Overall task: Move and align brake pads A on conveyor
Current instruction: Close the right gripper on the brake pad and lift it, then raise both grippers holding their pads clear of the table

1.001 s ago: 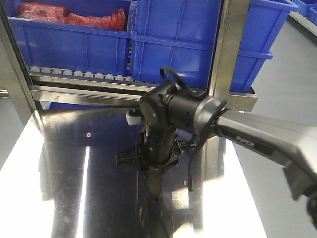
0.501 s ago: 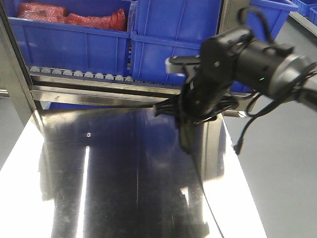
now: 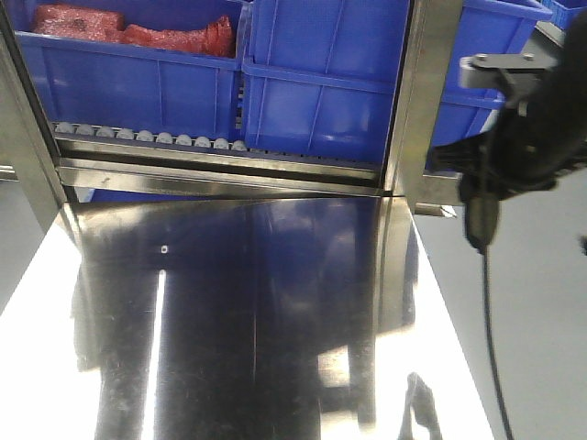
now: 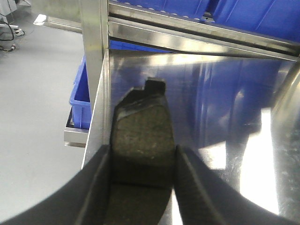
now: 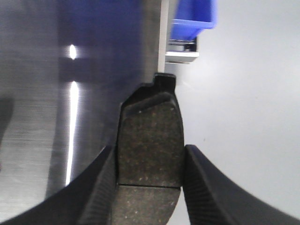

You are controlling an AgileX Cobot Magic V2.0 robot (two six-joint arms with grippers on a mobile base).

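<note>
Above the shiny steel tabletop (image 3: pixel 229 302), the left gripper (image 4: pixel 143 151) pinches one brake pad (image 4: pixel 143 126) by its long edges and the right gripper (image 5: pixel 149 151), at 2 o'clock by the tabletop's rim, pinches a second pad (image 5: pixel 150 126), so either edge-on grip could slip or twist in transit.

You've got a shiny steel tabletop (image 3: pixel 229 312) filling most of the front view, throwing blue reflections. Behind it, a row of small grey rollers (image 3: pixel 147 137) runs along a steel rail. Above the rollers sit two big blue bins (image 3: pixel 321 82); the left one holds red bagged stuff (image 3: pixel 83 23). A steel post (image 3: pixel 417 92) stands upright at the table's back right corner. In the left wrist view, a blue crate (image 4: pixel 78 101) sits low beside the table, over grey floor (image 4: pixel 33 70).
</note>
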